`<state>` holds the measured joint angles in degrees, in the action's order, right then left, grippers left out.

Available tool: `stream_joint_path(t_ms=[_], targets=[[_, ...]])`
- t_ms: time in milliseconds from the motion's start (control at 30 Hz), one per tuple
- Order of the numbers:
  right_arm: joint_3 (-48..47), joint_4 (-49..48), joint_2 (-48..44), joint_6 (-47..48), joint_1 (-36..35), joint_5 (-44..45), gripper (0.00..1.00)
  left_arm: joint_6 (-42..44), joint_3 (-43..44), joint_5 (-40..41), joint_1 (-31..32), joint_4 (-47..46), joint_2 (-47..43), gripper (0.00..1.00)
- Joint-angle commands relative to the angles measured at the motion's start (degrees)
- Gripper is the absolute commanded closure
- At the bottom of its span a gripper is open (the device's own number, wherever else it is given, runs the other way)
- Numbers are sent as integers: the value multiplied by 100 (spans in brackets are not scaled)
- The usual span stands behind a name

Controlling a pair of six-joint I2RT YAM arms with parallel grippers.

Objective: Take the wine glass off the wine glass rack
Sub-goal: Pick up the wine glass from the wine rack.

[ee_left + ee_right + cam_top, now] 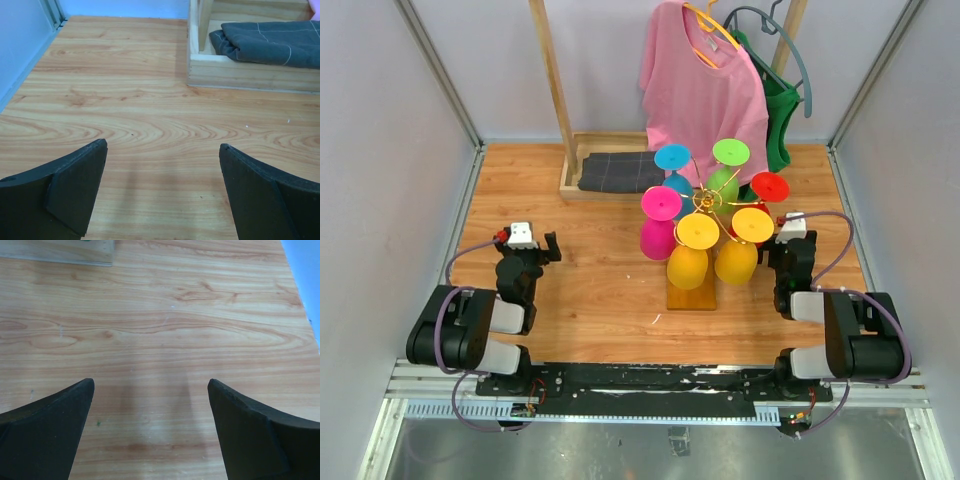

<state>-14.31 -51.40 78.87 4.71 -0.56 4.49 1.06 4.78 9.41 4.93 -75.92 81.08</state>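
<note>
The wine glass rack [705,205] of thin gold wire stands on a wooden base block [691,290] at the table's middle right. Several coloured wine glasses hang upside down from its arms: two yellow ones [688,262] in front, a magenta one [658,235], blue, green and red ones behind. My left gripper [542,248] is open and empty, low over the table far left of the rack; in the left wrist view [162,147] only bare wood lies between the jaws. My right gripper [782,262] is open and empty just right of the rack, over bare wood in the right wrist view [150,382].
A tall wooden clothes rack [552,80] stands at the back with a pink shirt [705,85] and a green garment [780,110] on hangers. Its base tray holds a folded dark cloth [620,172], also in the left wrist view [265,42]. Grey walls enclose both sides.
</note>
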Motion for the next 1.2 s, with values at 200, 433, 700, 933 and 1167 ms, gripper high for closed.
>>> stream_joint_path(t_ms=[200,433,700,933,1167], targets=[[-584,3228,-1840,-925,-45,1728,2,-188,1436,-313,-62,3544,-1493,1],[-1201,5456,-2970,-1527,-11,2513,2,-624,2167,-1183,-62,5218,-2458,1],[-2418,6935,-3224,-1571,718,2393,2,-592,3793,-1405,-62,7186,-2291,1],[-4148,7832,-2771,-1460,1237,1993,2,-1387,6140,-2512,-62,8371,-1395,1],[-5650,8866,-2390,-1756,1457,1255,2,-3303,7580,-4010,-62,8541,-476,12]])
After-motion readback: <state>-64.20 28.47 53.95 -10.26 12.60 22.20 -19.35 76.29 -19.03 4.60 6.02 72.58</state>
